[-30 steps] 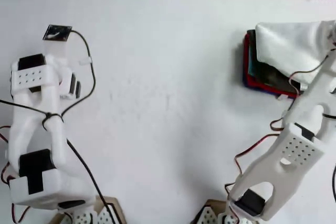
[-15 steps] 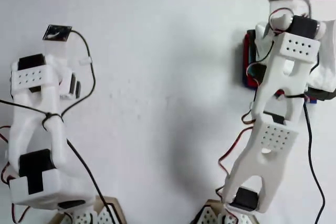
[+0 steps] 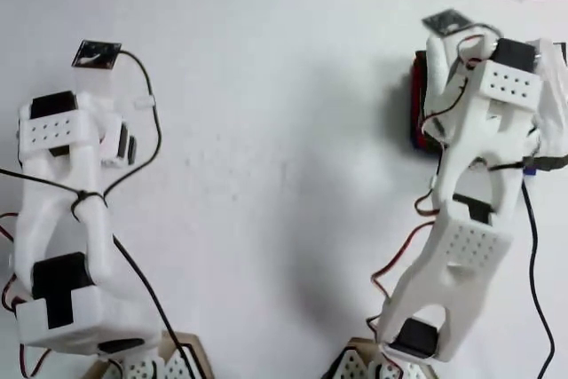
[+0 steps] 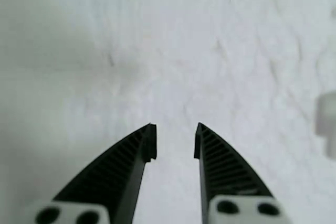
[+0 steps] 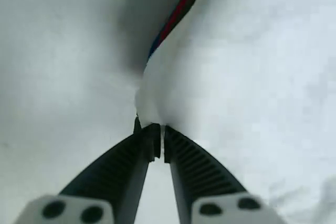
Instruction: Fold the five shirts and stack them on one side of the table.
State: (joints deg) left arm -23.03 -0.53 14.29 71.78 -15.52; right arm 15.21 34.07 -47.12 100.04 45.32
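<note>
Two grippers: right gripper [image 5: 158,142] pinches white shirt [image 5: 210,77] at its tips; left gripper [image 4: 175,141] hangs slightly parted above the counter [image 4: 157,51].

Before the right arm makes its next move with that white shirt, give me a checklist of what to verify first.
1. Right gripper holding the white shirt: ok, it is shut on a raised fold at the shirt's edge.
2. White shirt over the stack: ok, red and blue edges show beneath it.
3. White shirt flat and squared on the stack: cannot tell, the right arm covers it in the high view.
4. Left gripper clear of the work: ok, it is open over bare table, far from the stack.
5. All five shirts stacked: cannot tell.
</note>
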